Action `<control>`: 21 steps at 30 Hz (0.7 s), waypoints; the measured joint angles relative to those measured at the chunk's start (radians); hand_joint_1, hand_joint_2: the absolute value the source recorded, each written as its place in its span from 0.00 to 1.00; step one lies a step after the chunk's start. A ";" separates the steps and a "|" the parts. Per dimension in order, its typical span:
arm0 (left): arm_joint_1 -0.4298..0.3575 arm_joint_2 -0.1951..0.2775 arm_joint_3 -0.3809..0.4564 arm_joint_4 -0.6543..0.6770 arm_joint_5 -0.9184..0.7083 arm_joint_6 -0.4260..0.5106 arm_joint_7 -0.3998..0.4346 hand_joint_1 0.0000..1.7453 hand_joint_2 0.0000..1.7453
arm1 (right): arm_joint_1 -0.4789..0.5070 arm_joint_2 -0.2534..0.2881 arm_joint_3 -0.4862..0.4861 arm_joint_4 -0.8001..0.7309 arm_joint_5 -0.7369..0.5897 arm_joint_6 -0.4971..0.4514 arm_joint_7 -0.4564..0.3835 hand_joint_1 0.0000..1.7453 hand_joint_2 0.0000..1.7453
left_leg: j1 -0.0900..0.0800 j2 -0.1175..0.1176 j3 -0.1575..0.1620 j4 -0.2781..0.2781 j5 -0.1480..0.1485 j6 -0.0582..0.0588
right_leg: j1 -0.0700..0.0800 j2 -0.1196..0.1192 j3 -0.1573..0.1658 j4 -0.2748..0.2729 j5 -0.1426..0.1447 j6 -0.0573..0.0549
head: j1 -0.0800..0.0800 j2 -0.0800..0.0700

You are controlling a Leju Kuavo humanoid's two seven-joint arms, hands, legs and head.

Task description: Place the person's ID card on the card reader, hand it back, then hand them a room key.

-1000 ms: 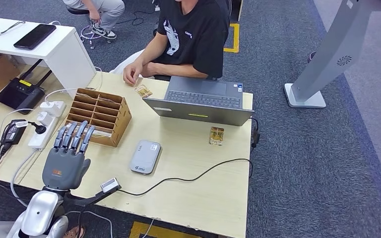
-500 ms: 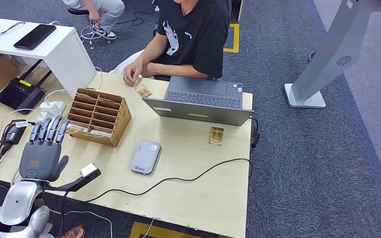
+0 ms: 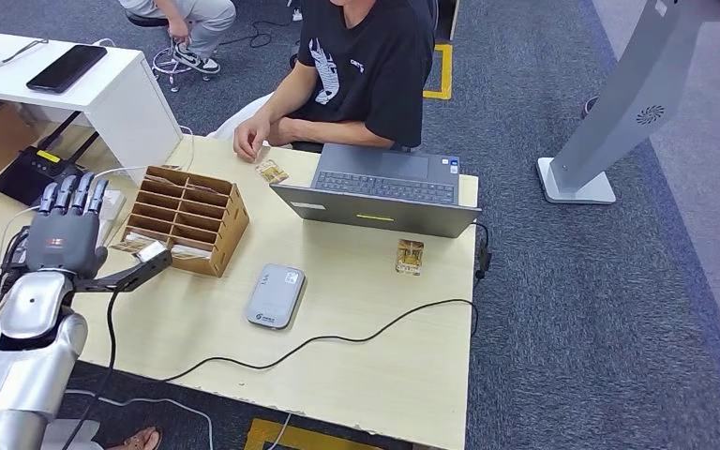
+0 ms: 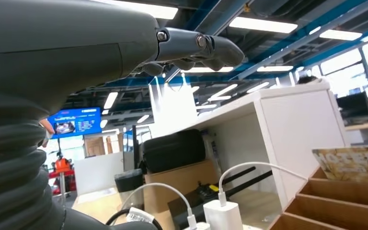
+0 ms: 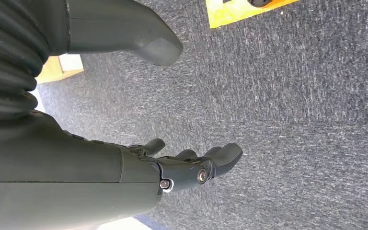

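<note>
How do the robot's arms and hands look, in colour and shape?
The left arm has smooth silver shells. The left hand is dark grey with an orange marking on its back and bluish-grey fingers. The right hand is dark grey with a ribbed cover, a thick thumb and small screws.

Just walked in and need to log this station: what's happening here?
A humanoid robot stands at a desk across from a seated person. Its left hand is raised beside the cardboard organizer, fingers spread, holding nothing. Its right hand hangs open over the carpet. The grey card reader lies bare, with one card by the laptop and another near the person's hand.
</note>
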 joint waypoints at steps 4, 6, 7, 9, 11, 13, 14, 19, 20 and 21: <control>-0.021 -0.009 0.000 0.038 -0.003 0.000 0.001 0.00 1.00 | 0.000 0.000 0.000 0.000 0.000 0.000 -0.001 0.00 1.00 | 0.000 0.000 -0.001 0.000 0.000 0.000 | 0.000 0.001 -0.001 0.000 0.000 0.000 | 0.000 0.000; -0.025 -0.013 0.000 0.048 -0.004 0.000 0.001 0.00 1.00 | 0.000 0.000 0.000 0.000 0.001 0.000 -0.001 0.00 1.00 | 0.000 0.001 -0.001 0.000 0.000 0.000 | 0.000 0.001 -0.002 0.000 0.000 0.000 | 0.000 0.000; -0.027 -0.016 0.000 0.052 -0.005 0.000 0.002 0.00 1.00 | 0.000 0.000 0.000 0.000 0.003 0.000 0.001 0.00 1.00 | 0.000 0.001 -0.001 0.000 0.000 0.000 | 0.000 0.001 -0.002 0.000 0.000 0.000 | 0.000 0.000; -0.033 -0.023 -0.001 0.060 -0.007 -0.002 0.005 0.00 1.00 | 0.000 0.000 0.000 0.000 0.006 0.001 0.004 0.00 1.00 | 0.000 0.001 -0.001 0.000 0.000 0.000 | 0.000 0.001 -0.002 0.000 0.000 0.000 | 0.000 0.000; -0.041 -0.034 -0.005 0.073 -0.007 -0.002 0.005 0.00 1.00 | 0.000 -0.001 0.000 0.000 0.011 0.003 0.006 0.00 1.00 | 0.000 0.001 -0.001 0.000 0.000 0.000 | 0.000 0.001 -0.002 0.000 0.000 0.000 | 0.000 0.000; -0.052 -0.045 -0.012 0.091 -0.004 0.001 0.000 0.00 1.00 | 0.000 -0.001 0.000 0.000 0.017 0.003 0.006 0.00 1.00 | 0.000 0.001 -0.001 0.000 0.000 0.000 | 0.000 0.001 -0.002 0.000 0.000 0.000 | 0.000 0.000; -0.058 -0.051 -0.017 0.100 -0.002 0.003 -0.005 0.00 1.00 | -0.001 -0.002 0.000 0.000 0.020 0.004 0.006 0.00 1.00 | 0.000 0.001 -0.001 0.000 0.000 0.000 | 0.000 0.001 -0.002 0.000 0.000 0.000 | 0.000 0.000; -0.082 -0.091 -0.042 0.133 0.055 -0.027 -0.060 0.00 1.00 | -0.002 -0.004 0.000 0.000 0.028 0.013 -0.003 0.00 1.00 | 0.000 0.002 -0.001 0.000 0.000 0.000 | 0.000 0.002 -0.002 0.000 0.001 0.000 | 0.000 0.000; -0.085 -0.101 -0.048 0.136 0.078 -0.052 -0.074 0.00 1.00 | -0.003 -0.004 0.000 0.000 0.029 0.015 -0.006 0.00 1.00 | 0.000 0.002 -0.001 0.000 0.000 0.000 | 0.000 0.002 -0.002 0.000 0.001 0.000 | 0.000 0.000; -0.088 -0.110 -0.054 0.139 0.103 -0.082 -0.087 0.00 1.00 | -0.004 -0.004 0.000 0.000 0.031 0.016 -0.008 0.00 1.00 | 0.000 0.002 -0.001 0.000 0.000 0.000 | 0.000 0.002 -0.002 0.000 0.001 0.000 | 0.000 0.000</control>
